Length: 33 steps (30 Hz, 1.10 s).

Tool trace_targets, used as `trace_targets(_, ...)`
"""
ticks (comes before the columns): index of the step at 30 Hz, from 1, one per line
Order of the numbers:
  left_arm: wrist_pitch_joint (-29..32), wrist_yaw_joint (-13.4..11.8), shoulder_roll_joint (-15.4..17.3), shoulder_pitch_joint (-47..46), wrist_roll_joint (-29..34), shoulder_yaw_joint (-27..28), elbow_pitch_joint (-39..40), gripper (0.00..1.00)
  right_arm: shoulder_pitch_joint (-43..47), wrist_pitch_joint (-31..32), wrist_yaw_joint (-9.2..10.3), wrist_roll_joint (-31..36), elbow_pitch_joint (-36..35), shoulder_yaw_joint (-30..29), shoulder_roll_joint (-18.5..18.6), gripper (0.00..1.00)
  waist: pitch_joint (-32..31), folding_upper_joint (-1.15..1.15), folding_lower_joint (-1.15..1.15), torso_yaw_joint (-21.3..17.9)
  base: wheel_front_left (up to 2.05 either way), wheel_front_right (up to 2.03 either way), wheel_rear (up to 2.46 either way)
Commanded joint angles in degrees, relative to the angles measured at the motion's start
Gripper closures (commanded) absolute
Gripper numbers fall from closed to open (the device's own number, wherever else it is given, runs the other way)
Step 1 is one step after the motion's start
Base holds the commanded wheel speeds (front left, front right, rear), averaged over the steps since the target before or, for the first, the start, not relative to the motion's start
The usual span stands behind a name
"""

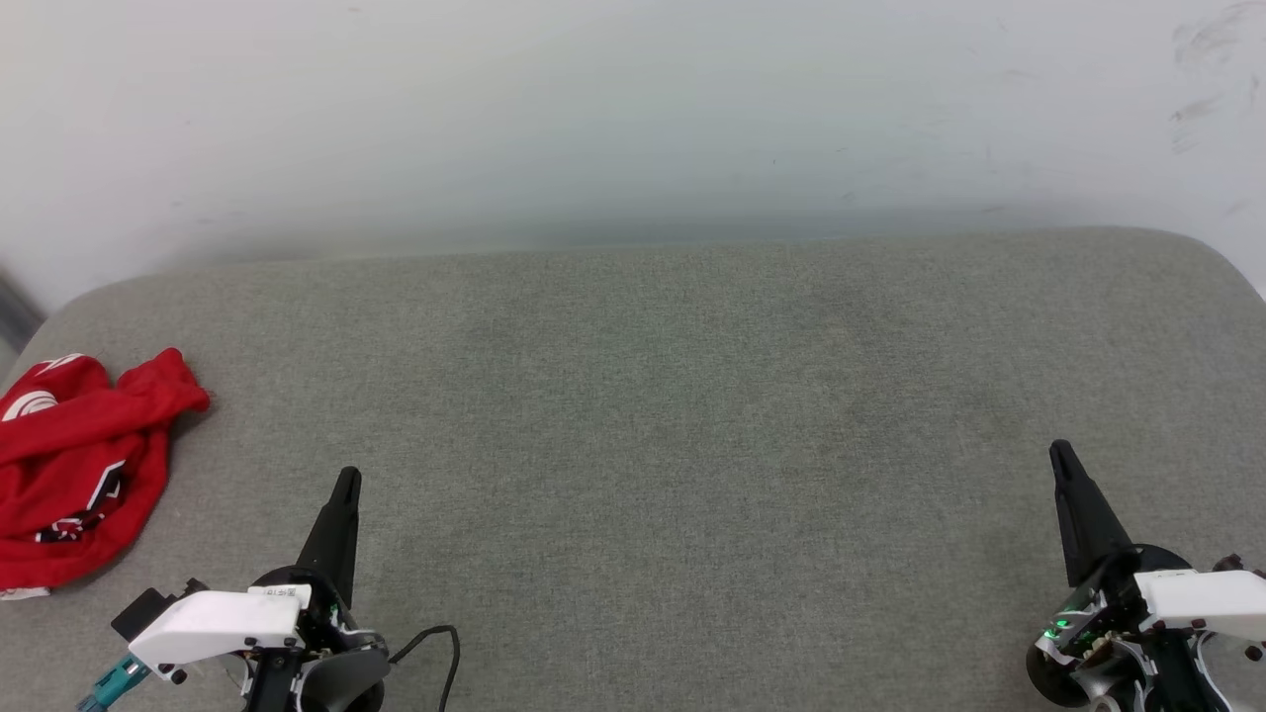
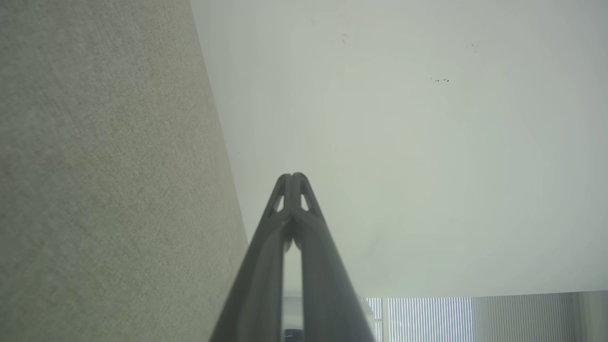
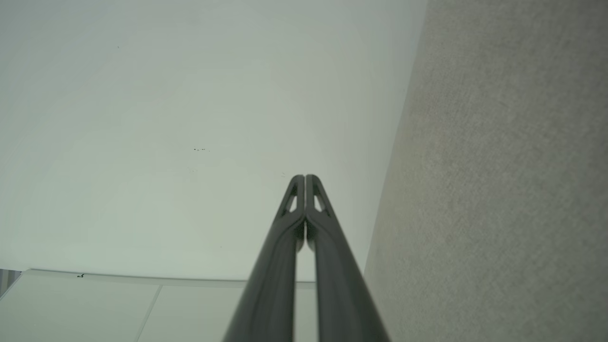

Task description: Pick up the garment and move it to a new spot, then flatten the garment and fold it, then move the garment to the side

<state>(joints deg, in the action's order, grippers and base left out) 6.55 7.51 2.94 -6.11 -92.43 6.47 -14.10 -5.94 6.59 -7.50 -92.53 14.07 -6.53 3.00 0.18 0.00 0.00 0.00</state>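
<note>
Head view: we look down on a broad grey fabric pad (image 1: pixel 673 445) with rounded far corners, which takes up most of the picture. Behind the pad's far edge rises a pale wall (image 1: pixel 633 99), scuffed with faint dark marks above the pad's far right corner.

The red shirt (image 1: pixel 79 465) lies crumpled in a heap at the pad's left edge, about midway between its near and far sides, resting on the fabric. We make out white striped trim at the end of the heap nearer the pad's far edge. Scraps of black, white-edged lettering show among the folds. A sliver of white cloth peeps out at the end nearer the pad's front edge.

The left claw (image 1: pixel 347 482) hangs over the pad's near left part, just inward of the shirt and apart from it. Its two long dark fingers are pressed together into a single point aimed at the pad's far edge, with nothing between them.

The right claw (image 1: pixel 1061 455) hangs over the pad's near right corner, well apart from the shirt. It is likewise closed and empty. In both wrist views we see each pair of fingertips meeting, the pad's grey weave running along one side and the wall ahead.

A thin black cable (image 1: pixel 447 648) loops over the pad's near edge, just inward of the left claw's white wrist housing.
</note>
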Motion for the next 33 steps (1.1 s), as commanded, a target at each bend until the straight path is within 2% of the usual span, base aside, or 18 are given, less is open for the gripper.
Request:
trace_targets(1, 0.08, 0.15, -0.08, -0.39, 0.07, 0.18, 0.02, 1.00, -0.71, 0.02, 0.02, 0.25, 0.02, 0.03, -0.19, 1.00, 0.00, 0.00, 0.00, 0.00, 0.00, 0.00, 0.00)
trace_targets(33, 0.08, 0.15, -0.08, -0.39, 0.06, 0.16, 0.02, 1.00, -0.71, 0.02, 0.02, 0.25, 0.02, 0.03, -0.20, 1.00, 0.00, 0.00, 0.00, 0.00, 0.00, 0.00, 0.00)
